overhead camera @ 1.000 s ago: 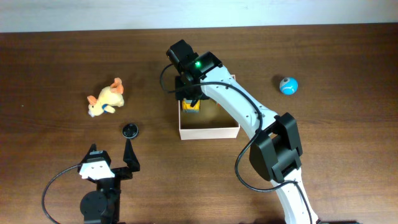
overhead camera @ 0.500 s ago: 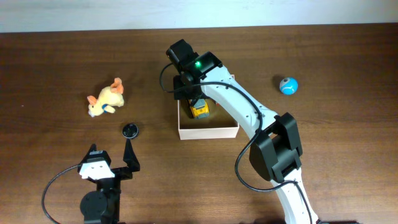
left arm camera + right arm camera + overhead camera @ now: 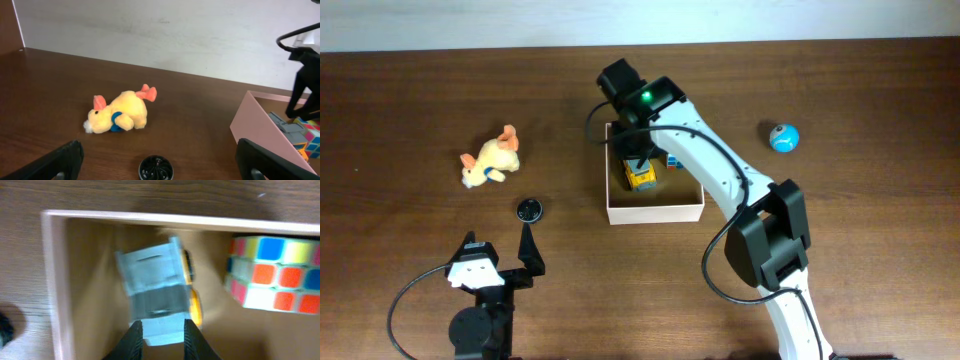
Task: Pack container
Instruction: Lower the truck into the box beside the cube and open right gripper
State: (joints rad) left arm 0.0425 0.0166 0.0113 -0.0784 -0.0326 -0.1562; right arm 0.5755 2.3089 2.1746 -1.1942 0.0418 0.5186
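Placing the yellow toy truck (image 3: 640, 177) in the container (image 3: 655, 213), mid-surface (image 3: 420, 80), looks nearly done. The right gripper (image 3: 162, 327) is nearly shut above it, not gripping it. Next: lift clear, fetch another toy. The left gripper (image 3: 500, 252) gapes wide, empty.

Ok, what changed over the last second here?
The right gripper set the truck down inside the container and the arm shifted slightly right, uncovering a cube. It has fully let go. The plush, ball, black disc and left gripper stayed put.
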